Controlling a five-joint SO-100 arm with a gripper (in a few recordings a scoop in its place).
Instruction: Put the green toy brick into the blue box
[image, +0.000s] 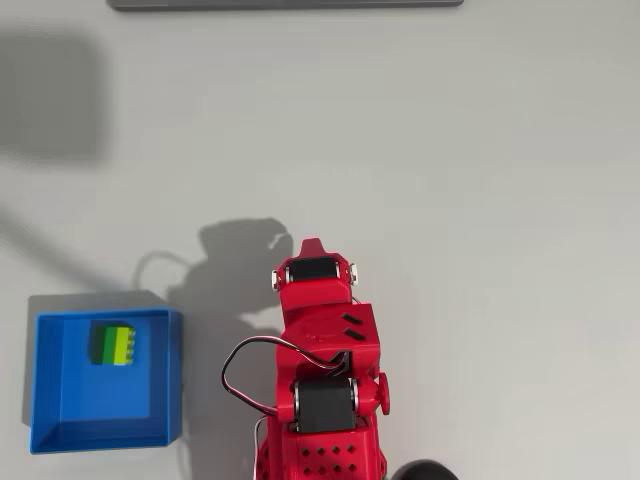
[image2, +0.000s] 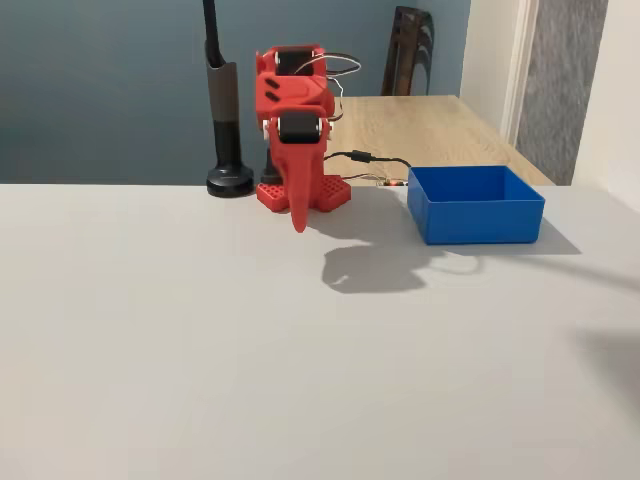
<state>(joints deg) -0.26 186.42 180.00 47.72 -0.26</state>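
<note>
Inside the one blue box lies one green toy brick; the end effector hangs pressed together, empty.

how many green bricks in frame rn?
1. The green brick lies inside the blue box, toward its upper wall in the overhead view. In the fixed view the box wall hides the inside. The rest of the table holds none.

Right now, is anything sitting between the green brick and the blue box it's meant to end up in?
Nothing visible does. In the overhead view the green toy brick already lies inside the blue box, on its floor near the far wall. The red arm is folded back beside the box, its fingers pointing down, away from the brick.
</note>
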